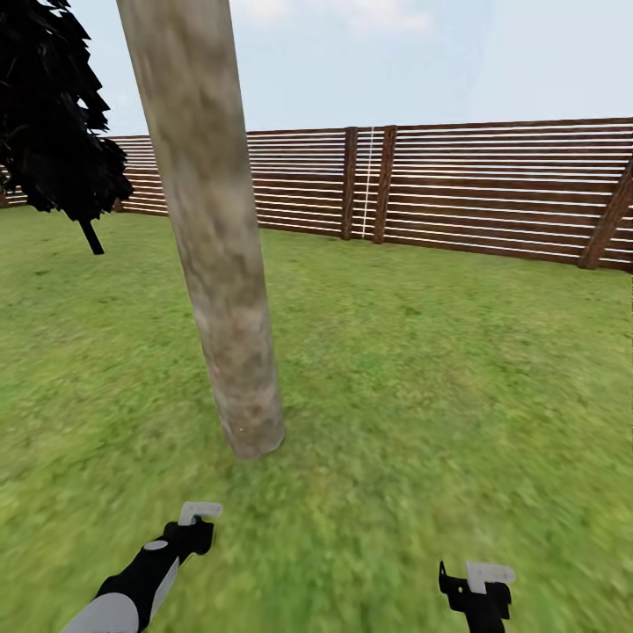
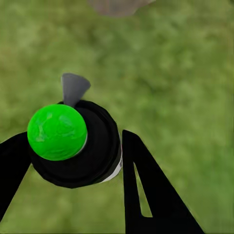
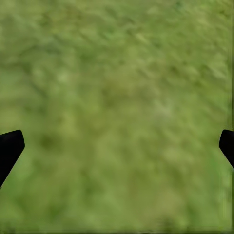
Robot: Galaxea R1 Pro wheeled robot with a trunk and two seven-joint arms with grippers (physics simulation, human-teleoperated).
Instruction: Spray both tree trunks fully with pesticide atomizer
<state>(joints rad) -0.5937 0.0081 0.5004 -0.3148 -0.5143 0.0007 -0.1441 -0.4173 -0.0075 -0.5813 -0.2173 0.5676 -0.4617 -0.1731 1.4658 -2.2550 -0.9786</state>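
Atomizer (image 2: 78, 151), small, rigid and probably light, sits clenched at its dark body in the left pincer (image 2: 73, 161), green cap up, near-left. Right pincer (image 3: 117, 146) hangs released over grass. Beyond stands the tree trunk (image 1: 215, 264), then the fence (image 1: 492, 189).
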